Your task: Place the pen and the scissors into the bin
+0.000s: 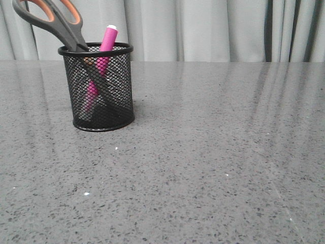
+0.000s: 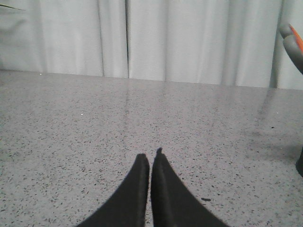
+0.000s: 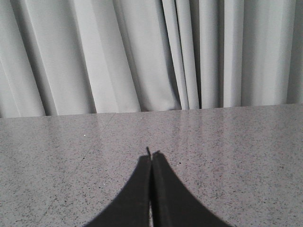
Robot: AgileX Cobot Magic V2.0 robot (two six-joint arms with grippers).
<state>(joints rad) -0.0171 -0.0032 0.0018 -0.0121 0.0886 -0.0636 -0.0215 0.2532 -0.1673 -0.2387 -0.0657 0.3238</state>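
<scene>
Scissors [image 1: 53,20] lean out of the bin [image 1: 99,86] on the left of the grey speckled table [image 1: 213,168], their dark grey handles, lined orange inside the loops, tilting up and left over the rim while the blades run down inside the mesh. Just to their right the pen [image 1: 104,56], a thick magenta-pink barrel with a small white end, stands slanted in the same bin, its tip poking above the solid black rim. The bin is a small black wire-mesh cylinder with a solid base, standing upright on the polished stone-like surface. Behind the table hangs a pale grey pleated curtain [image 1: 203,28]. In the left wrist view the left tool [image 2: 150,158] has its two black tapered fingers pressed together over bare table, holding nothing, with a sliver of scissor handle at the frame's edge. The right tool [image 3: 150,158] is likewise closed, empty, facing the curtain.
</scene>
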